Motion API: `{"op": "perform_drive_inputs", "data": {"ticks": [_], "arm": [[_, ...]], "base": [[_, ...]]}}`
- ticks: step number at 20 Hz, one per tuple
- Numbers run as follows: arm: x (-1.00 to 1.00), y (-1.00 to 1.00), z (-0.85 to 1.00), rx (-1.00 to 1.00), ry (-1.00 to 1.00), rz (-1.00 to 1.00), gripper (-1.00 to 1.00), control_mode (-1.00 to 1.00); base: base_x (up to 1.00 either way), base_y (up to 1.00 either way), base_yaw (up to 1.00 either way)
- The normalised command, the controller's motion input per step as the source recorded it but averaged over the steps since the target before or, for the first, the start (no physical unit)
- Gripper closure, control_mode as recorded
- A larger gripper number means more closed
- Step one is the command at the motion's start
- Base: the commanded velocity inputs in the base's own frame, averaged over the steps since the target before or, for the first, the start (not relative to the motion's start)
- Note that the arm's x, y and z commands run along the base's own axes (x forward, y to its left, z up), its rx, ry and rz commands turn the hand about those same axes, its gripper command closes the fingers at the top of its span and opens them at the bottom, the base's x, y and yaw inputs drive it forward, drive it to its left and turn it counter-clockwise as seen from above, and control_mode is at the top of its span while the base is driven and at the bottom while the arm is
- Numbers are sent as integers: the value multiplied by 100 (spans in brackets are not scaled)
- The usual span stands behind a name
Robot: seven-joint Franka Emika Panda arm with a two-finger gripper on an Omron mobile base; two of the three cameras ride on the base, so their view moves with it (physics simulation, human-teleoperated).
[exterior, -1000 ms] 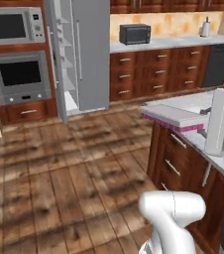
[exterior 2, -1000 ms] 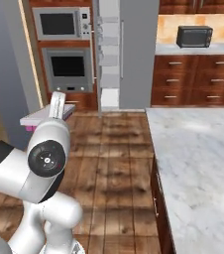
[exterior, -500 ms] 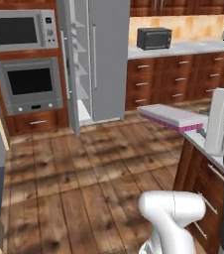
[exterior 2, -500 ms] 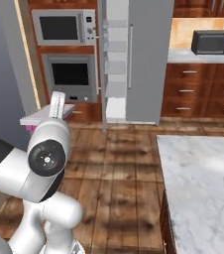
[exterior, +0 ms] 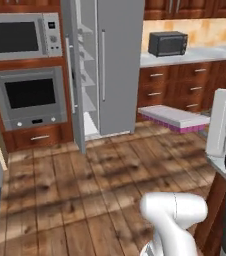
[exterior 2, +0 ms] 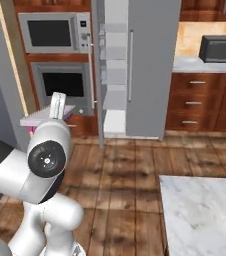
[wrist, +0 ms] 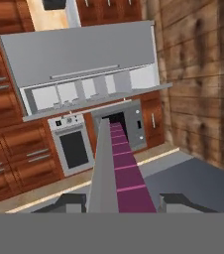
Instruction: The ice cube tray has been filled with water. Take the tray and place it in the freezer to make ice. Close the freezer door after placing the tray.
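The ice cube tray [exterior: 172, 119], pale on top with magenta sides, hangs level in the air to the right of the fridge. In the hand view the ice cube tray [wrist: 118, 166] runs straight out from my gripper [wrist: 121, 202], which is shut on its near end. My wrist hides part of the tray [exterior 2: 41, 118] in the right base view. The freezer [exterior: 87, 75] stands open with white shelves showing. The freezer door [exterior: 71, 75] is swung out, seen edge-on with its bar handle. The tray is well short of the freezer [exterior 2: 114, 75].
A built-in microwave [exterior: 17, 37] and an oven [exterior: 30, 97] sit left of the freezer door. A black microwave [exterior: 167, 43] stands on the counter over wooden drawers [exterior: 185, 82]. A marble island [exterior 2: 205, 210] lies at my right. Wood floor [exterior: 85, 180] stretches toward the fridge.
The whole picture has shifted: the base has moved, and the fridge now stands larger and nearer the middle. The tray stays in my gripper at the same height.
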Motion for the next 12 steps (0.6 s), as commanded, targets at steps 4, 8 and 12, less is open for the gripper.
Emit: {"op": "perform_drive_inputs", "data": {"ticks": [4,8,12], "arm": [[0,0,0,0,0,0,100,100],[0,0,0,0,0,0,100,100],[0,0,0,0,0,0,100,100]], "base": [[100,-21,6],[100,-21,9],[100,-27,11]]}}
